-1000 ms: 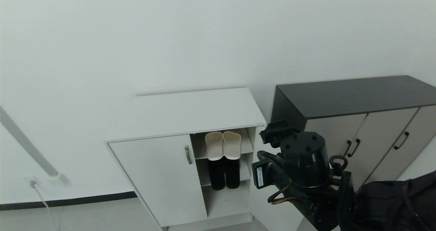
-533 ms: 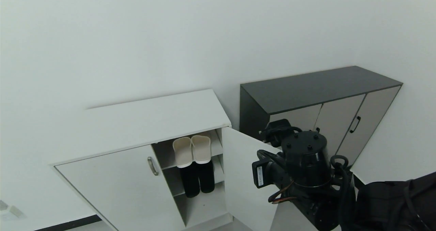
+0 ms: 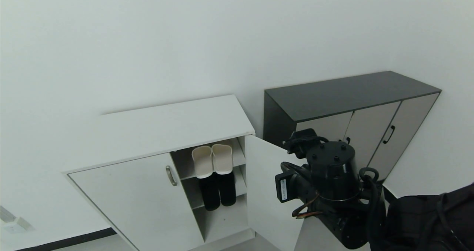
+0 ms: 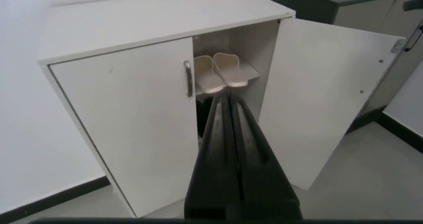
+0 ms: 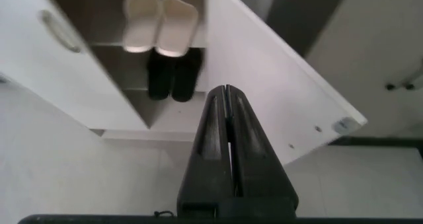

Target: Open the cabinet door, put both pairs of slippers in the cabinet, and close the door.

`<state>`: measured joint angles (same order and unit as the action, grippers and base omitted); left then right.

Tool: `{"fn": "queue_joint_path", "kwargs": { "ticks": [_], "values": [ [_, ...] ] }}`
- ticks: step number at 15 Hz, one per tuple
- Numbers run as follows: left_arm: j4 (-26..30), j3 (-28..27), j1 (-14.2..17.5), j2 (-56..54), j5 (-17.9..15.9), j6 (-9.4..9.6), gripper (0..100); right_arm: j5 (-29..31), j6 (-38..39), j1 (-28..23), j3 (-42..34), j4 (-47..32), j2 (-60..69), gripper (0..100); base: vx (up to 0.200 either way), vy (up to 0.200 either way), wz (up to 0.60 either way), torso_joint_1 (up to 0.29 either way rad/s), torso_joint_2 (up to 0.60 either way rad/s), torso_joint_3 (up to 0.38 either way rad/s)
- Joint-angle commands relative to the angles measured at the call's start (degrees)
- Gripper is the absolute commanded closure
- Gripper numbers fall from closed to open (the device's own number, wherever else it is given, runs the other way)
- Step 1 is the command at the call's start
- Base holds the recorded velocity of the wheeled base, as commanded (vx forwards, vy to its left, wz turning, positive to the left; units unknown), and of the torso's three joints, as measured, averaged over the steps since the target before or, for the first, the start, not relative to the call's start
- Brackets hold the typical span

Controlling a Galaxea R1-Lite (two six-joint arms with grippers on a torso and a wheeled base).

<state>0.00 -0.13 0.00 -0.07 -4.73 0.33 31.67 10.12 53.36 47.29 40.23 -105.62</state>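
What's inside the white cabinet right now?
Two pairs: white slippers on the upper shelf, black slippers on the shelf below. Whatever sits behind the closed left door is hidden.

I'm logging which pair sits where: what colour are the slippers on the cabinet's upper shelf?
Cream-white; the left wrist view shows the upper slippers best.

The cabinet (image 3: 166, 121) is white, with cream slippers (image 3: 213, 161) and black slippers (image 3: 218, 191).
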Motion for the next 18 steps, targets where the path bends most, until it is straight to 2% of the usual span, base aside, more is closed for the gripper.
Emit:
{"fn": "queue_joint_path", "kwargs": {
  "ticks": [1, 3, 5, 8, 10, 13, 18],
  "values": [
    [-0.1, 0.0, 0.0, 0.1, 0.0, -0.07, 100, 0.0, 0.0, 0.2, -0.2, 0.0, -0.1, 100, -0.200, 0.000, 0.00, 0.002, 0.01, -0.007],
    [-0.1, 0.0, 0.0, 0.1, 0.0, 0.02, 100, 0.0, -0.3, 0.1, -0.2, 0.0, -0.2, 100, -0.200, 0.000, 0.00, -0.012, 0.00, 0.005],
    [-0.1, 0.0, 0.0, 0.1, 0.1, 0.02, 100, 0.0, -0.6, -0.4, -0.5, 0.6, -0.2, 100, 0.000, 0.000, 0.00, 0.000, 0.00, 0.000],
    [-0.1, 0.0, 0.0, 0.1, 0.0, 0.02, 100, -0.6, -2.5, -4.3, 0.8, 1.3, -0.4, 100, 0.000, 0.000, 0.00, 0.000, 0.00, 0.000],
    [0.0, 0.0, 0.0, 0.1, 0.0, 0.02, 100, -3.9, -3.3, -9.8, 4.8, 0.9, -2.0, 100, 0.000, 0.000, 0.00, 0.000, 0.00, 0.000],
    [-0.1, 0.0, 0.0, 0.1, 0.0, 0.02, 100, -10.2, -3.0, -17.7, 14.1, -4.9, -5.7, 100, 0.000, 0.000, 0.00, 0.000, 0.00, 0.000],
    [0.0, 0.0, 0.0, 0.1, 0.0, 0.02, 100, -12.3, -2.6, -25.0, 31.7, -15.2, -14.8, 100, 0.000, 0.000, 0.00, 0.000, 0.00, 0.000]
  ]
}}
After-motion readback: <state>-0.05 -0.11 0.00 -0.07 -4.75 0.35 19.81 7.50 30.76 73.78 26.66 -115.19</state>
